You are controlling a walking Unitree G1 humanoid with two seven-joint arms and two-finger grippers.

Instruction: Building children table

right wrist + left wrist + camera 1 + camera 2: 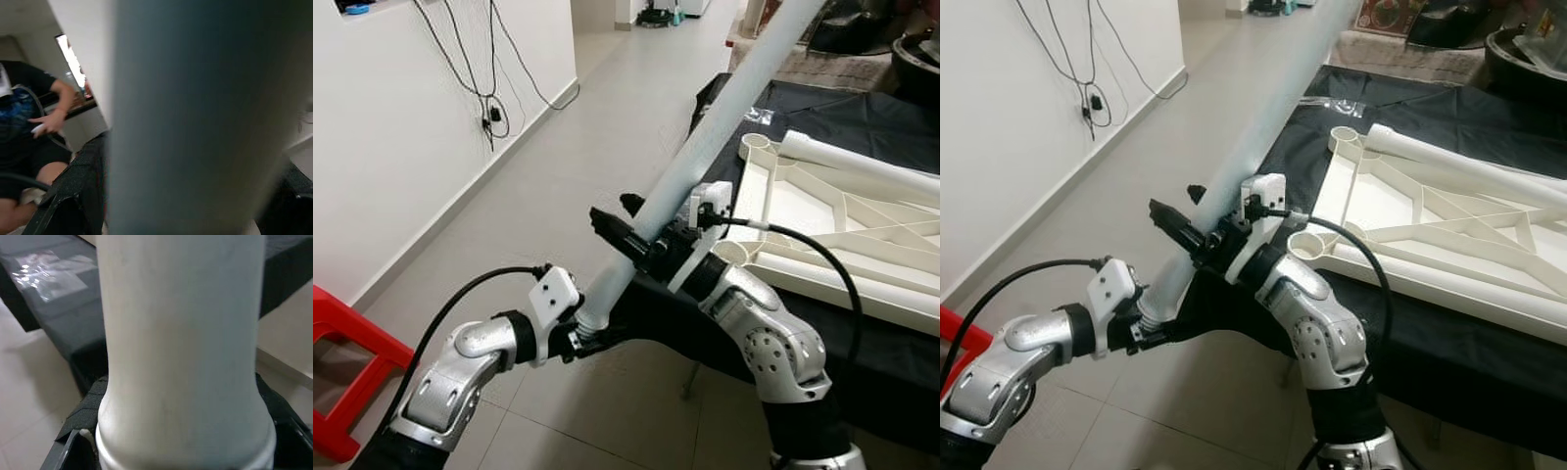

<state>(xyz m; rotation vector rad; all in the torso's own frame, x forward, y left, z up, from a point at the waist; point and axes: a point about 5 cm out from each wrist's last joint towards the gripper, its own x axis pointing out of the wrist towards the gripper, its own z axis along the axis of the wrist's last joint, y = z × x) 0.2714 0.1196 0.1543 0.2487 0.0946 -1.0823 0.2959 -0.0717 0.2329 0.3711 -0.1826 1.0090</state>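
So both arms are holding one long white table leg (705, 137), which is slanting up and away from the robot, over the near edge of the black-covered tabletop (862, 117). The left pincer (585, 331) is clamping the bottom end of the leg, right at the flared collar; in the left wrist view the leg (181, 352) is sitting between the black fingers (73, 450). The right pincer (619, 223) is gripping the same leg a bit higher up, fingers wrapping around it. The upside-down white table frame (842, 220) is lying on the tabletop just to the right, with round sockets at its corners and another leg (862, 162) lying across it. A red stool (347, 362) is sitting by the wall on the left. In the right wrist view a person (34, 127) is sitting in the background.
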